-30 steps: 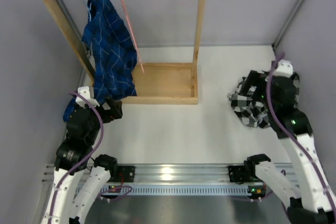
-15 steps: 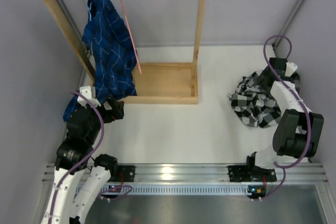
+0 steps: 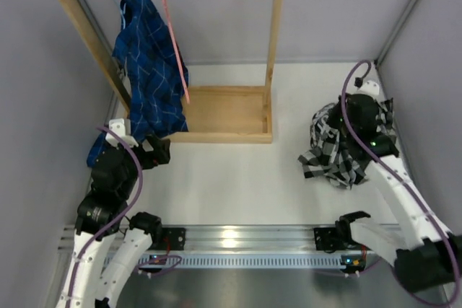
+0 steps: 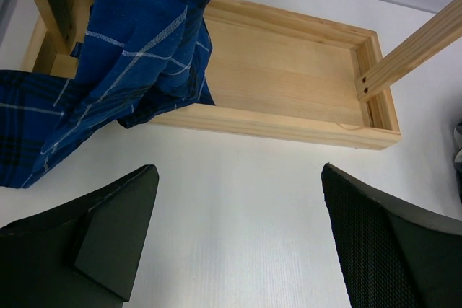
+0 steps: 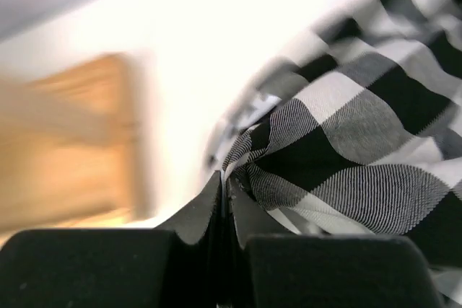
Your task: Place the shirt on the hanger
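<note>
Shirt point(image 3: 326, 158) first: the black-and-white check cloth lies crumpled in a heap near the right edge of the surface point(image 3: 238, 178), toward the far right corner. The right gripper point(image 5: 224, 187) is over the heap, well above the surface. In the wrist view its fingers are pressed together with a fold of check fabric pinched between them.

The hanger point(image 3: 173, 37) hangs from the rail of the wooden rack point(image 3: 273, 48) at the far left corner, just beside a blue plaid shirt point(image 3: 148, 70). The left gripper point(image 4: 238, 243) hovers near the left edge in front of the rack's base tray, spread wide and holding nothing.

This looks like the pick-up step, with the cloth gripped and the dressing of the hanger not yet begun. Next the heap likely has to be lifted and carried across toward the rack. That calls for finding the collar or a shoulder in the bunched fabric, and the free left gripper could steady the thin wire.
</note>
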### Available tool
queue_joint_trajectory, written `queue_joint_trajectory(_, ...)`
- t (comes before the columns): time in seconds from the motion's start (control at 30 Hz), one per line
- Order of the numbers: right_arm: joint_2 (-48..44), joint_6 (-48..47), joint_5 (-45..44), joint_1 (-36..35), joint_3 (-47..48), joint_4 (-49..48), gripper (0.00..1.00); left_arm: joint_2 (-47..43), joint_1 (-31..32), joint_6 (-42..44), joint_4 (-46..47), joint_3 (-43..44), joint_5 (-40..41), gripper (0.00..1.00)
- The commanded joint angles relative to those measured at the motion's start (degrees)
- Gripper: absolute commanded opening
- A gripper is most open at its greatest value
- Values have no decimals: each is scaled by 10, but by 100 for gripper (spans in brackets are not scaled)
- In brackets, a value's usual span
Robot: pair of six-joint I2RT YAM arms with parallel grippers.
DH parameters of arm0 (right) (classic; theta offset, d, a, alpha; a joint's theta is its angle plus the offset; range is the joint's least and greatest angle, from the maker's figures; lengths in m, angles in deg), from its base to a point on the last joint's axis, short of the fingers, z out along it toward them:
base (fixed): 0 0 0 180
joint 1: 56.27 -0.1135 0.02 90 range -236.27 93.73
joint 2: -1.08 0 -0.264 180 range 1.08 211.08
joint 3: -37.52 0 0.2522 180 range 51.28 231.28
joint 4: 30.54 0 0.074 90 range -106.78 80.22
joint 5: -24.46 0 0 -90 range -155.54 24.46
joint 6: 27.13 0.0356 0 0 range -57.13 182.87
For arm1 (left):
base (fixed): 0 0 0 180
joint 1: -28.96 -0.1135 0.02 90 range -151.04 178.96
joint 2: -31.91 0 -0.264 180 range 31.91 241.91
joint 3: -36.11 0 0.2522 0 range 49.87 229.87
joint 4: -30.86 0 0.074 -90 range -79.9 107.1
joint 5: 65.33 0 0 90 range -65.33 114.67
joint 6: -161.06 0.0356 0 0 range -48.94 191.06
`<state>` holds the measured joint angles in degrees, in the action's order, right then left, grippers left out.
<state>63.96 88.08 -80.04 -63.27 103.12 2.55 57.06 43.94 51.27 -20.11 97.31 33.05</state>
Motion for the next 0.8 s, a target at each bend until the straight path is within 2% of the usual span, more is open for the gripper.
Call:
queue_joint_trajectory(0.0,-140,11,-25,-124,6,44,0,-16,0,5,31,8,7,98)
queue_joint_trajectory(0.03,-162,26,-39,-153,-13,61,0,-17,0,5,33,9,8,98)
queue_joint_trajectory(0.07,-200,44,-42,-212,-29,60,0,-18,0,5,33,10,9,98)
queue_joint_trajectory(0.13,-235,104,-35,-269,-71,41,0,-17,0,6,33,12,12,98)
queue_joint_trajectory(0.17,-256,126,-32,-325,-121,6,0,-16,0,6,33,13,12,98)
queue_joint_trajectory(0.23,-264,191,-20,-383,-176,-46,0,-18,0,8,32,16,9,98)
queue_joint_trajectory(0.27,-256,208,-17,-443,-231,-80,0,-19,0,6,32,18,0,98)
queue_joint_trajectory(0.3,-246,221,-15,-474,-254,-150,1,-20,0,-5,33,20,-11,98)
queue_joint_trajectory(0.33,-232,222,-12,-497,-275,-171,3,-22,0,-9,36,21,-29,98)
queue_joint_trajectory(0.37,-204,221,-12,-534,-277,-183,14,-21,0,-15,40,25,-82,98)
queue_joint_trajectory(0.43,-192,208,-34,-560,-264,-159,33,-13,0,-48,59,25,-153,98)
queue_joint_trajectory(0.47,-205,206,-56,-561,-258,-133,52,-8,0,-80,88,11,-232,98)
queue_joint_trajectory(0.53,-239,192,-123,-561,-251,-72,59,4,0,-123,132,-19,-308,98)
queue_joint_trajectory(0.57,-279,175,-139,-560,-247,-56,67,22,0,-145,157,-62,-341,98)
queue_joint_trajectory(0.6,-299,165,-143,-558,-242,-41,71,30,2,-174,179,-82,-378,98)
queue_joint_trajectory(0.7,-340,134,-139,-557,-206,31,83,58,42,-169,212,-132,-344,98)
queue_joint_trajectory(0.77,-352,115,-141,-558,-174,112,94,85,124,-168,219,-146,-252,98)
